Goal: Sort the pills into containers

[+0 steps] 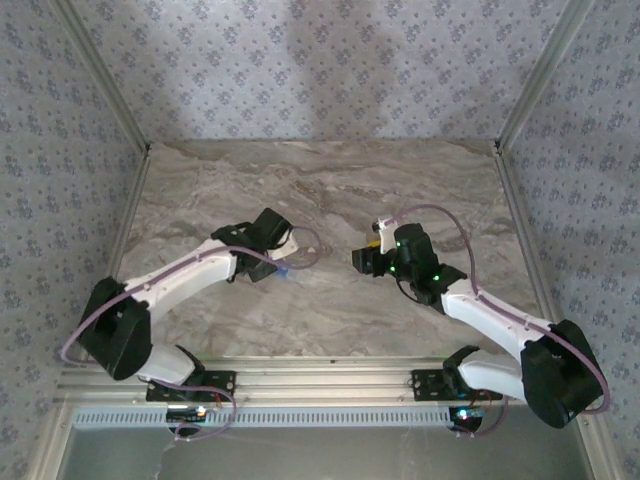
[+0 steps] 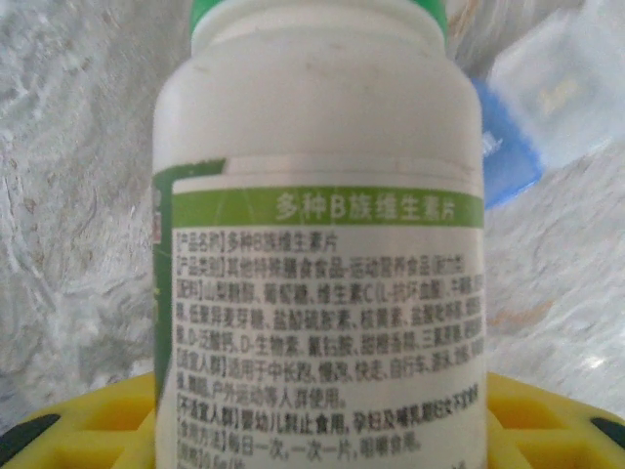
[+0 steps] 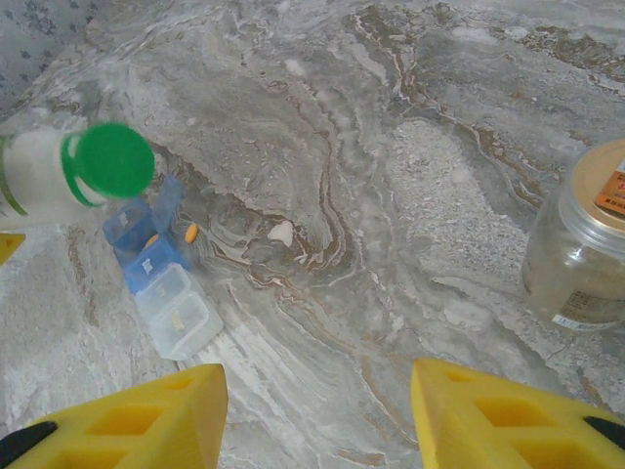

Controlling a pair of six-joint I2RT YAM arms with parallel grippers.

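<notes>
Locate the pill box [image 3: 174, 311] on the bench [image 3: 410, 147]. It is a short strip of square plastic cells, blue at the far end with one lid raised and clear at the near end. An oval orange pill [image 3: 190, 233] sits at the right wall of the blue cells; you cannot tell whether it is inside. A pale, rounded white pill [image 3: 281, 233] lies near it on the bare, marble-veined surface.

Just left of the box, note the bottle [image 3: 39, 181]. It is smooth white plastic with a printed green-and-white label, tipped onto its side, with its round green cap [image 3: 112, 161] on. The left claw [image 2: 322, 415] is clenched on the bottle between yellow fingers [image 2: 552, 415]. The right claw [image 3: 317, 410] is released, its jaws apart with nothing between them. Well to the right stands an upright clear jar [image 3: 576, 244] with a tan top.
</notes>
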